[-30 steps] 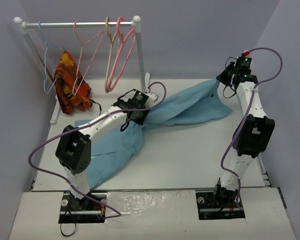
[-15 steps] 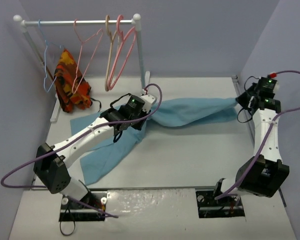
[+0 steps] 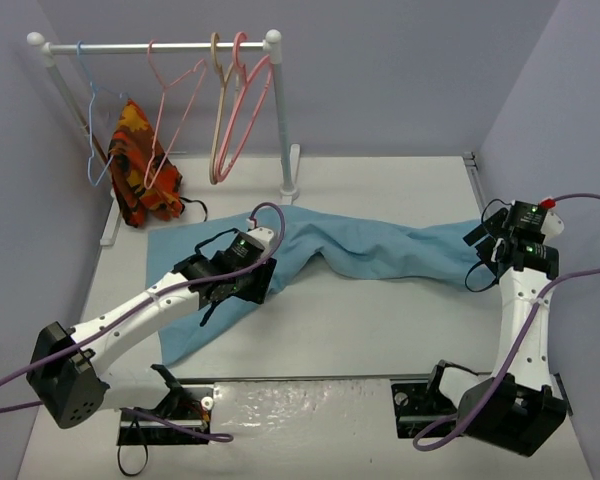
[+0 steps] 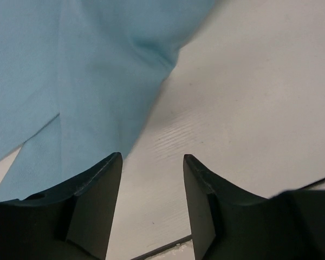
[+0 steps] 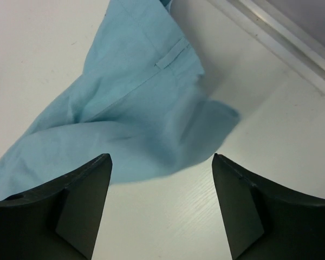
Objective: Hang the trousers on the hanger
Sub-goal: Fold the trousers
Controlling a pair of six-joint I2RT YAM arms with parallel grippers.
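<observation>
Table (image 3: 380,330): bears the rack (image 3: 180,46) at its far left. Trousers (image 3: 380,250): flat, spread in front of the rack and to its right. Hanger (image 3: 185,103): hangs on the rack rail. Left gripper (image 4: 151,160), in front of the rack: jaws apart, empty. Right gripper (image 5: 160,160), far right of the rack: jaws apart, empty.

This is a robot test cell in a lab, not a home or a shop. A white worktop (image 3: 380,330) is boxed in on its left, far and right sides by plain pale lilac panels (image 3: 400,70) with no furnishings. At its near edge a bare metal plate (image 3: 310,400) carries two white-and-black arms bolted side by side, the left arm (image 3: 130,310) and the right arm (image 3: 525,320), each trailing a loose purple cable (image 3: 580,200). At the far left stands a small white garment rail (image 3: 160,46) with a few hangers (image 3: 219,110) and an orange patterned cloth (image 3: 140,170). Light blue trousers (image 3: 380,245) lie spread across the worktop.
</observation>
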